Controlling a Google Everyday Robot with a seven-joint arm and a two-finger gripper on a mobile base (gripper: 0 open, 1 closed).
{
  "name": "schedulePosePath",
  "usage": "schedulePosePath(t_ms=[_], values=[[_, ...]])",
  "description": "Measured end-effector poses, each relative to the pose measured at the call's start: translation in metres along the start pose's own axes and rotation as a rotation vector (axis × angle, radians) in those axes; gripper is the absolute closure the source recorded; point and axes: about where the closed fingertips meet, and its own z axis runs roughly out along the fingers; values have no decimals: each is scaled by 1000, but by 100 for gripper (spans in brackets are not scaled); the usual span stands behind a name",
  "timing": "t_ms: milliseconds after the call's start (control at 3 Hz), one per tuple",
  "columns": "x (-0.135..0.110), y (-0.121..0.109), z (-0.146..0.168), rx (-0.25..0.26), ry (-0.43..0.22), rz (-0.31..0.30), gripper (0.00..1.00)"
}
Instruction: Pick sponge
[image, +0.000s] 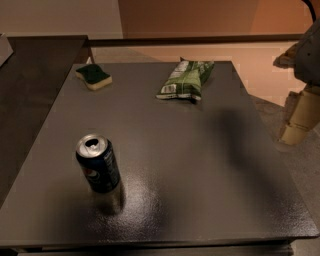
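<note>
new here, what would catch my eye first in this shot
The blue soda can stands upright front left on the table; the green snack bag lies far middle. The sponge sits in the far left corner; the pincer hangs beyond the right edge.

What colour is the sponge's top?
Sponge top dark green, foam pale yellow; camera view. Pincer beside table's right edge.
</note>
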Motion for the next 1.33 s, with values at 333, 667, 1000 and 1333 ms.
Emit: schedulePosePath(t_ms=[333, 667, 1000, 1333], values=[[0, 0, 0, 0, 0, 0, 0], [-9, -6, -2, 12, -47, 1, 0], [-28, -23, -2, 41, -156, 4, 0], [-58, -42, 0, 73, -264, -16, 0]])
